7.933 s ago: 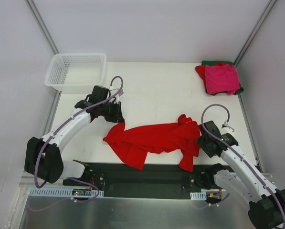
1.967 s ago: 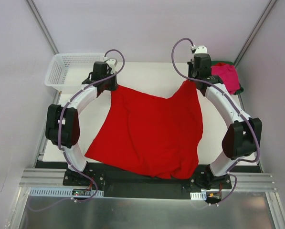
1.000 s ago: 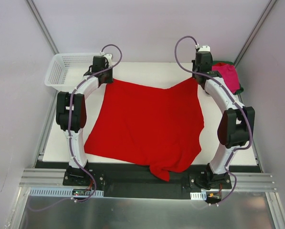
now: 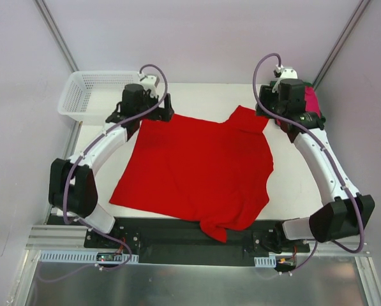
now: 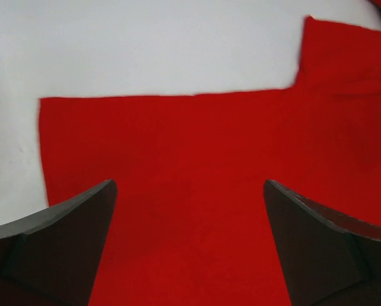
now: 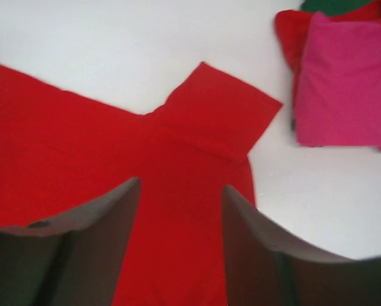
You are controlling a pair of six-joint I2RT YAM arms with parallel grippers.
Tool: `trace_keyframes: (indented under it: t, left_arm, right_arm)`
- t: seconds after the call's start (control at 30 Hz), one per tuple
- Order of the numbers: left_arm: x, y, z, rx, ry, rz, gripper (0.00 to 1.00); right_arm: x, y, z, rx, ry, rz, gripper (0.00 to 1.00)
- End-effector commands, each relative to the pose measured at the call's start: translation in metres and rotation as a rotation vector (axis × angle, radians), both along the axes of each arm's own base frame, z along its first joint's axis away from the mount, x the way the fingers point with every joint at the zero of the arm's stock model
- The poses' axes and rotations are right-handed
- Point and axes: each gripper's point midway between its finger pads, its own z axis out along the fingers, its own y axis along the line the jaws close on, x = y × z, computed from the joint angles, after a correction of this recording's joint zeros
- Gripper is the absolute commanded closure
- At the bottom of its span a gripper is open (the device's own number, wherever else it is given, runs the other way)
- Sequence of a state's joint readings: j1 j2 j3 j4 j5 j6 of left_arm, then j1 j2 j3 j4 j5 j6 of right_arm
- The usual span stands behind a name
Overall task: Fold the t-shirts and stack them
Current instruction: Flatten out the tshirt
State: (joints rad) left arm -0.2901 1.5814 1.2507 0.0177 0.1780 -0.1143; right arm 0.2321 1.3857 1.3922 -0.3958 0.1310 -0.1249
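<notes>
A bright red t-shirt lies spread flat on the white table, its far edge toward the back and one sleeve sticking out at the far right. My left gripper hovers open over the shirt's far left corner, nothing between its fingers. Above the shirt by the right sleeve, my right gripper is also open and empty, red cloth showing through the gap. A folded stack sits at the back right: a magenta-pink shirt on a red one and a dark green one.
A white mesh basket stands at the back left corner, just beyond the left arm. The shirt's near sleeve hangs over the table's front edge onto the black base rail. Frame posts rise at both back corners.
Both grippers have opened and let go of the shirt's far corners, then lifted off. The shirt now lies flat and the right arm has swung toward the folded stack.
</notes>
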Motion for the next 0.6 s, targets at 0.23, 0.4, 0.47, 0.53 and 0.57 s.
trace_keyframes:
  t: [0.23, 0.4, 0.47, 0.53, 0.57]
  left_arm:
    - [-0.104, -0.067, -0.066, -0.024, 0.173, -0.12, 0.01]
    - [-0.111, -0.06, -0.082, -0.018, 0.195, -0.099, 0.01]
    - [-0.111, -0.059, -0.082, -0.015, 0.193, -0.098, 0.0]
    - [-0.111, -0.059, -0.081, -0.009, 0.187, -0.104, 0.01]
    - [-0.11, -0.059, -0.081, -0.004, 0.184, -0.102, 0.0]
  right_arm:
    - [-0.087, 0.058, -0.096, 0.223, 0.339, 0.192, 0.99]
    - [-0.097, 0.072, -0.14, 0.254, 0.46, 0.229, 0.99]
    - [-0.095, 0.073, -0.159, 0.241, 0.514, 0.213, 0.99]
    - [-0.093, 0.075, -0.167, 0.234, 0.544, 0.21, 0.99]
    - [-0.091, 0.074, -0.177, 0.222, 0.573, 0.199, 0.99]
